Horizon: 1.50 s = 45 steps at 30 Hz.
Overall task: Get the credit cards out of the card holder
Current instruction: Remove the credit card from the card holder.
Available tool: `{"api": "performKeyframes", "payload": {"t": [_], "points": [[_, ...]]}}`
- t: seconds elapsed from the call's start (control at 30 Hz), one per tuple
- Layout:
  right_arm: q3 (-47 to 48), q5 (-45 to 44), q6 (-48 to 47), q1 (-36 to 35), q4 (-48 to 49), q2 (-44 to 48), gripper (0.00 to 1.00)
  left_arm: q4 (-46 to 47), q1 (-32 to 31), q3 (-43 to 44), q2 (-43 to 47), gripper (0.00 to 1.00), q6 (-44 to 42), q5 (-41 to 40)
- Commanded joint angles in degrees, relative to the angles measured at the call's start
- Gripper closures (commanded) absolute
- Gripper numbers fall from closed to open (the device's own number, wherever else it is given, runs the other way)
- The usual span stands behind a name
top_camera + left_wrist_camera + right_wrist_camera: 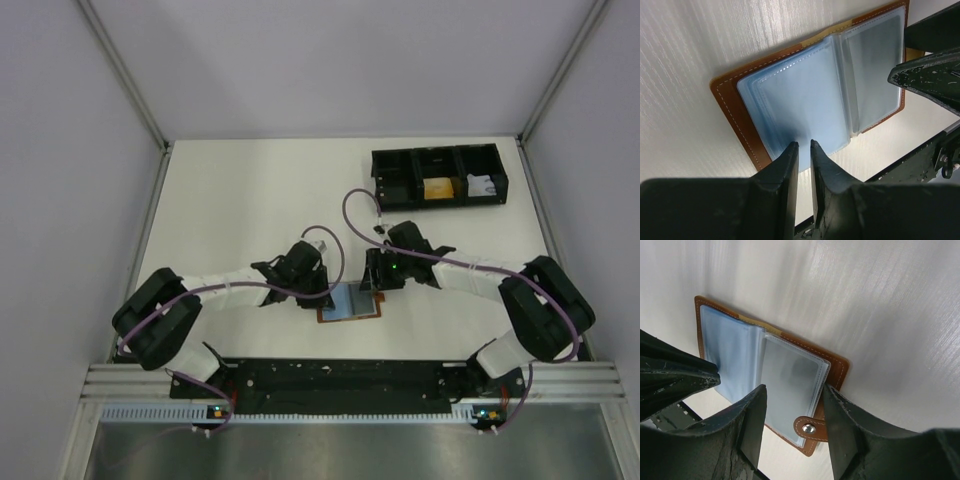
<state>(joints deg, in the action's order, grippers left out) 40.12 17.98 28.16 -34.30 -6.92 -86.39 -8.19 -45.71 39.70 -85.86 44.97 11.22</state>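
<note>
The brown card holder (372, 309) lies open on the table between both arms. Its clear plastic sleeves fan out, and a pale blue credit card (790, 100) shows through the sleeves on one half. The other half's sleeve (790, 380) looks empty. My left gripper (802, 144) has its tips over the blue sleeve toward its far edge, with only a narrow gap and nothing seen between them. Open over the empty sleeve is my right gripper (792, 405), one finger by the holder's brown edge near the snap tab (810, 428).
A black three-compartment tray (392, 172) stands at the back right, with an orange item (437, 190) and a white item (482, 185) inside. Grey walls enclose the table on both sides. The arms' mounting rail (340, 375) runs along the near edge.
</note>
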Motion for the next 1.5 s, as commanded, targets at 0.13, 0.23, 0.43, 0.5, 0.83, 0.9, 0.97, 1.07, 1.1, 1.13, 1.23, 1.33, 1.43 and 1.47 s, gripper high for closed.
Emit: {"api": "performKeyframes", "payload": {"t": [0.13,0.23,0.43,0.5,0.83,0.9,0.97,1.07,1.1,1.13,1.23,1.33,1.43,1.47], "points": [[-0.4,4.6,0.0,0.3,4.2,-2.3,0.52,3.2,-0.2,-2.8,-0.8,0.81,1.2,0.0],[-0.3,6.3,0.8,0.3,5.4,-1.9,0.52,4.1,-0.3,-3.4,-1.1,0.82,1.3,0.2],[-0.9,10.8,3.7,0.3,9.8,-1.4,0.59,4.9,-0.2,-3.8,-1.7,0.82,1.4,0.6],[-0.8,11.6,4.4,0.2,10.6,-1.4,0.62,5.2,-0.2,-3.9,-1.7,0.82,1.5,0.6],[0.0,15.9,6.5,0.3,12.4,0.4,0.73,5.6,-0.2,-4.5,-0.6,0.83,2.0,0.6],[0.1,16.8,7.1,0.1,12.9,0.7,0.74,5.7,-0.2,-4.6,-0.3,0.83,2.1,0.4],[0.4,17.5,7.2,0.1,12.9,0.9,0.74,5.9,-0.3,-4.8,0.3,0.83,2.3,0.3],[1.0,18.2,7.3,-0.5,12.8,1.1,0.73,6.4,-0.2,-5.5,1.7,0.83,3.0,0.0],[1.2,18.2,7.3,-0.8,12.8,1.0,0.73,6.5,-0.2,-5.8,2.3,0.83,3.3,-0.2],[1.4,18.1,7.2,-0.9,12.8,1.0,0.73,6.6,-0.3,-6.1,3.1,0.83,3.5,-0.4],[1.6,17.8,7.3,-1.5,13.1,0.3,0.73,6.8,-0.1,-7.0,5.3,0.83,4.3,-1.6],[1.9,18.1,7.8,-2.1,13.8,-0.6,0.73,7.0,-0.1,-7.8,8.0,0.83,4.9,-2.6],[2.4,18.2,8.0,-3.0,14.0,-1.6,0.73,7.4,-0.1,-8.6,9.8,0.83,5.7,-3.3],[2.8,18.3,8.0,-3.3,14.0,-2.1,0.73,7.4,-0.1,-8.9,10.4,0.83,6.0,-3.6]]}}
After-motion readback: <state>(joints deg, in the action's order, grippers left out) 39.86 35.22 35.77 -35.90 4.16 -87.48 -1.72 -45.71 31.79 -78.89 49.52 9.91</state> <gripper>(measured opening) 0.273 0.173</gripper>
